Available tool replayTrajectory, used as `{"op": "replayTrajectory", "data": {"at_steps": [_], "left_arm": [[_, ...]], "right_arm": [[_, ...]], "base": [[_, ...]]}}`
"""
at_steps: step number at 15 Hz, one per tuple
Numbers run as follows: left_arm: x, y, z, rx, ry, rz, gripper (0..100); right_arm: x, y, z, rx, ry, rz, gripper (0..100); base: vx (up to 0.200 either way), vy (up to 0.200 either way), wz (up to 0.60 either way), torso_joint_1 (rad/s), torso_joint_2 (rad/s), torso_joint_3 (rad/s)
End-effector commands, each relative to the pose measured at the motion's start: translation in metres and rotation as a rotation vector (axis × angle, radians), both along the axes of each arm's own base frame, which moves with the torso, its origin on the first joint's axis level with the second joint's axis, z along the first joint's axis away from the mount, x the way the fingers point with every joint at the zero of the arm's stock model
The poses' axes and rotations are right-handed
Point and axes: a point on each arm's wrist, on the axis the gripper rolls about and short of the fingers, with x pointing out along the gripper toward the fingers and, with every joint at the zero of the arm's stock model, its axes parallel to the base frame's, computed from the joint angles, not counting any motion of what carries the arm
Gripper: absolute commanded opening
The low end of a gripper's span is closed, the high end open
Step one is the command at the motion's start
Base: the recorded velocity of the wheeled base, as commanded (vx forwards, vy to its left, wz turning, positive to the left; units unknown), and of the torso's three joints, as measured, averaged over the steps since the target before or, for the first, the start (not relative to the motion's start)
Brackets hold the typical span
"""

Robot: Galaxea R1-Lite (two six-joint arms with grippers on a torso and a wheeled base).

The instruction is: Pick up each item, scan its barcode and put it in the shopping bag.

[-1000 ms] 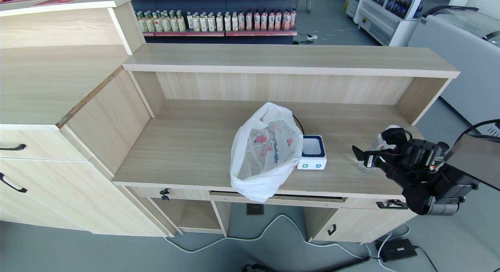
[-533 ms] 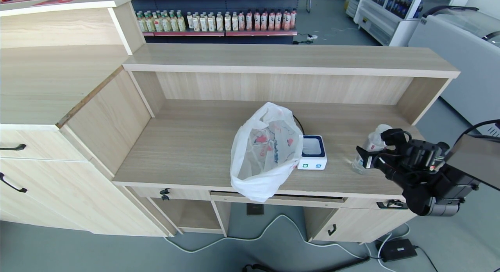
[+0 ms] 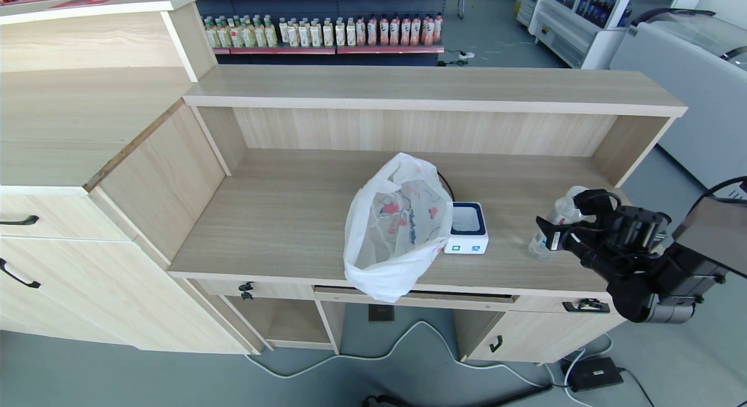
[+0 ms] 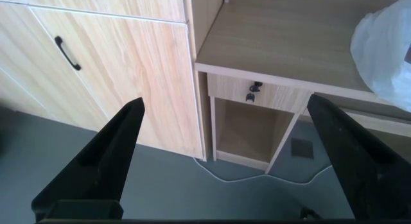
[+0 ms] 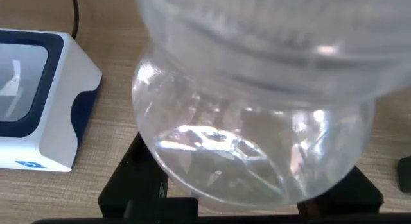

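Near the scanner (image 3: 466, 228), tilted bottle (image 3: 565, 205) seemingly gripped by right end effector (image 3: 559, 223); left end effector (image 4: 221, 163) wide.

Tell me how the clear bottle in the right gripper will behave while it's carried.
The bottle looks like thin clear plastic, so it probably flexes under a hard squeeze. Its wall is smooth and rounded, so it may slip or twist in the right gripper. It is held tilted over the counter; laid down, it would likely roll.
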Motion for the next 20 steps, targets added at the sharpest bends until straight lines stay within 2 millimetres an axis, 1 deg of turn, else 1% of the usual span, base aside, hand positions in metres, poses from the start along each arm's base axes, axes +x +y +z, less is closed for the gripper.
{"op": "replayTrajectory", "data": {"at_steps": [1, 2, 3, 4, 5, 6, 7, 8, 9, 10, 12, 13, 14, 17, 20], "left_arm": [[0.000, 0.000, 0.000, -0.001, -0.001, 0.000, 100], [0.000, 0.000, 0.000, -0.001, -0.001, 0.000, 100], [0.000, 0.000, 0.000, -0.001, -0.001, 0.000, 100], [0.000, 0.000, 0.000, -0.001, -0.001, 0.000, 100], [0.000, 0.000, 0.000, -0.001, -0.001, 0.000, 100], [0.000, 0.000, 0.000, -0.001, -0.001, 0.000, 100], [0.000, 0.000, 0.000, -0.001, -0.001, 0.000, 100], [0.000, 0.000, 0.000, -0.001, -0.001, 0.000, 100], [0.000, 0.000, 0.000, -0.001, -0.001, 0.000, 100], [0.000, 0.000, 0.000, -0.001, -0.001, 0.000, 100], [0.000, 0.000, 0.000, -0.001, -0.001, 0.000, 100], [0.000, 0.000, 0.000, -0.001, -0.001, 0.000, 100], [0.000, 0.000, 0.000, -0.001, -0.001, -0.001, 100], [0.000, 0.000, 0.000, -0.001, -0.001, 0.000, 100], [0.000, 0.000, 0.000, -0.001, -0.001, 0.000, 100]], "right_arm": [[-0.018, 0.001, 0.033, 0.064, -0.016, 0.056, 0], [-0.035, 0.004, 0.059, 0.142, -0.007, 0.117, 0], [-0.059, 0.009, 0.093, 0.256, 0.037, 0.178, 0], [-0.063, 0.010, 0.099, 0.273, 0.042, 0.191, 0], [-0.113, 0.021, 0.153, 0.440, 0.113, 0.360, 0], [-0.137, 0.025, 0.172, 0.484, 0.136, 0.456, 0], [-0.178, 0.030, 0.192, 0.536, 0.182, 0.663, 0], [-0.198, 0.033, 0.198, 0.556, 0.200, 0.757, 0], [-0.212, 0.037, 0.201, 0.571, 0.218, 0.837, 0], [-0.220, 0.042, 0.204, 0.581, 0.231, 0.893, 0], [-0.227, 0.055, 0.213, 0.611, 0.250, 0.977, 0], [-0.230, 0.058, 0.218, 0.623, 0.253, 1.001, 0], [-0.238, 0.064, 0.228, 0.649, 0.271, 1.065, 0], [-0.253, 0.069, 0.236, 0.647, 0.294, 1.170, 0], [-0.257, 0.074, 0.242, 0.622, 0.258, 1.217, 0]], "base": [[0.000, 0.000, 0.00, 0.000, 0.00, 0.000], [0.000, 0.000, 0.00, 0.000, 0.00, 0.000], [0.000, 0.000, 0.00, 0.000, 0.00, 0.000], [0.000, 0.000, 0.00, 0.000, 0.00, 0.000], [0.000, 0.000, 0.00, 0.000, 0.00, 0.000], [0.000, 0.000, 0.00, 0.000, 0.00, 0.000], [0.000, 0.000, 0.00, 0.000, 0.00, 0.000], [0.000, 0.000, 0.00, 0.000, 0.00, 0.000], [0.000, 0.000, 0.00, 0.000, 0.00, 0.000], [0.000, 0.000, 0.00, 0.000, 0.00, 0.000], [0.000, 0.000, 0.00, 0.000, 0.00, 0.000], [0.000, 0.000, 0.00, 0.000, 0.00, 0.000], [0.000, 0.000, 0.00, 0.000, 0.00, 0.000], [0.000, 0.000, 0.00, 0.000, 0.00, 0.000], [0.000, 0.000, 0.00, 0.000, 0.00, 0.000]]}}
